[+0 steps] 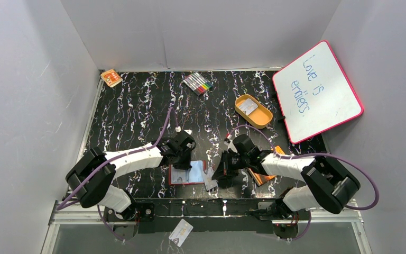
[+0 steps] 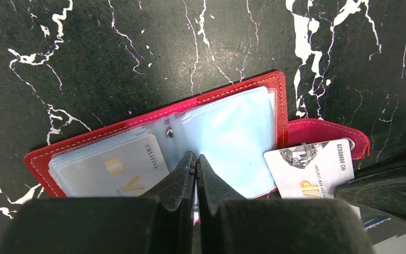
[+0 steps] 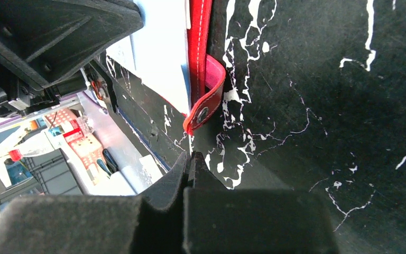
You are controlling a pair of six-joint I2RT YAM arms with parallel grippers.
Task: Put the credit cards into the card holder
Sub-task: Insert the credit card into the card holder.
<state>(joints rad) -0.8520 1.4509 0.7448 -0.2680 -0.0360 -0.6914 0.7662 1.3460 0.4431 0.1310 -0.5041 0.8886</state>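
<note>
The card holder [image 2: 254, 87] lies open on the black marbled table, red with clear sleeves; in the top view it [image 1: 175, 177] sits between the arms. One credit card [image 2: 111, 169] sits in a left sleeve. My left gripper [image 2: 196, 159] is shut, its tips down on the middle sleeves. A white VIP credit card [image 2: 311, 161] lies against the holder's right edge by the snap tab [image 3: 205, 108]. My right gripper [image 3: 190, 156] is shut on that card's outer end; the card [image 1: 209, 181] shows under it from above.
An orange oval tray [image 1: 264, 117] holding a card stands at the back right beside a pink-framed whiteboard [image 1: 317, 90]. Markers [image 1: 198, 83] lie at the back. An orange booklet [image 1: 261, 176] sits under the right arm. Another card [image 1: 181, 232] lies below the table's near edge.
</note>
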